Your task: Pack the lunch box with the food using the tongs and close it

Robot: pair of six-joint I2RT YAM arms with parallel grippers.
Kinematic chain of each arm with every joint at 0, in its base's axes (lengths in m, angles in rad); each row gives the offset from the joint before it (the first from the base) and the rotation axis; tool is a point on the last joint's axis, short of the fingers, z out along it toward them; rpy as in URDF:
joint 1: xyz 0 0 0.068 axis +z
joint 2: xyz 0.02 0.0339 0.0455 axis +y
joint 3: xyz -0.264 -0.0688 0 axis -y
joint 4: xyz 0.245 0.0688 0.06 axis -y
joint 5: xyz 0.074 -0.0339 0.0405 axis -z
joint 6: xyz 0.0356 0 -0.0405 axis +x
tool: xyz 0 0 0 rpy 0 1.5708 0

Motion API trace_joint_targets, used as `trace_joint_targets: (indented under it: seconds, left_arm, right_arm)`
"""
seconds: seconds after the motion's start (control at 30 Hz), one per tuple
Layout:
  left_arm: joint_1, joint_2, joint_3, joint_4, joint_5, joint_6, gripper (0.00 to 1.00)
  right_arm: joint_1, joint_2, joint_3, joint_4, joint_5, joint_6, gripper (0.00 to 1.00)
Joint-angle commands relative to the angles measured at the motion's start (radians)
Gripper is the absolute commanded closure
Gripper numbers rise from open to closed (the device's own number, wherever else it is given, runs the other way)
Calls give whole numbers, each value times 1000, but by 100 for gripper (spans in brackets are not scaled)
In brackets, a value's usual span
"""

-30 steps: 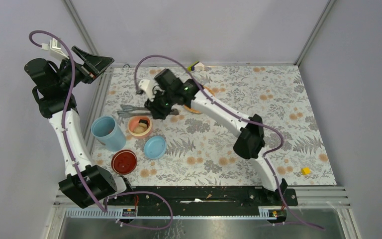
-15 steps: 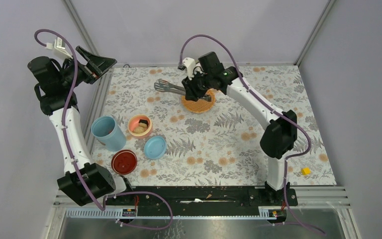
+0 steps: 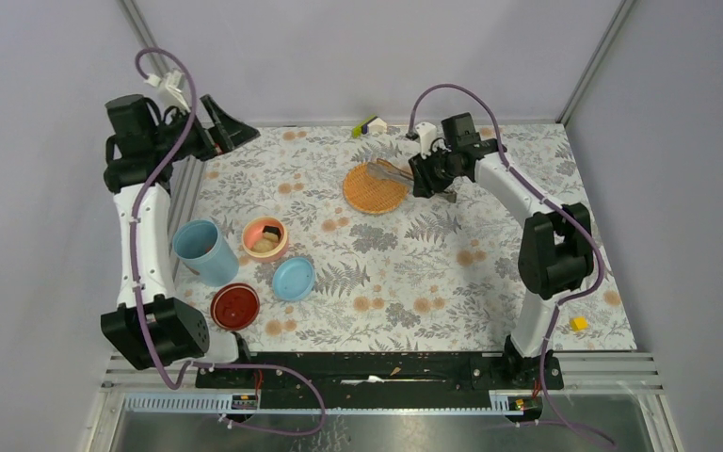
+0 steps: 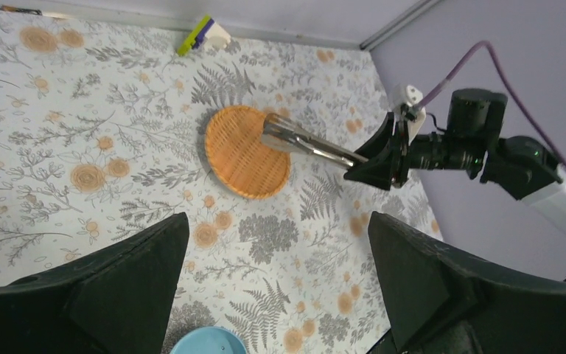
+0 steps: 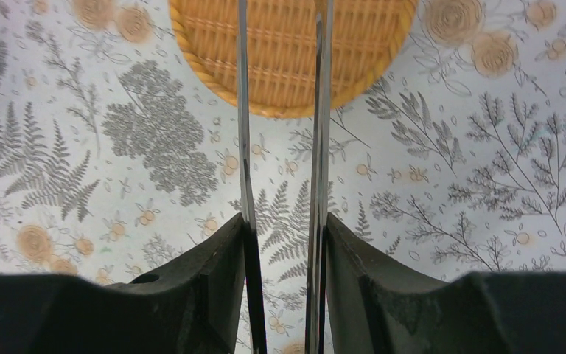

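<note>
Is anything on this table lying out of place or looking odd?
Yes. A small yellow piece lies alone near the right near corner of the table, far from the pink bowl holding the food.

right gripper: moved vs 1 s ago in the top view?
Yes. The right gripper, shut on the tongs, went from beside the pink bowl rightward across the woven plate to that plate's right edge.
</note>
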Motion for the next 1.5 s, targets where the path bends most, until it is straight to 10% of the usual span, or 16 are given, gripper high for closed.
trace_joint_targets:
  seconds: [0.0,1.47]
  left_arm:
    - [-93,7,61,-113,-110,199,1]
    - [-144,-17,-274,-578,-440,1226,1]
  right_arm:
    - [-21,-31,-32,67,-8,-59,53]
    - [-21,31,-280,234,24,-378,24]
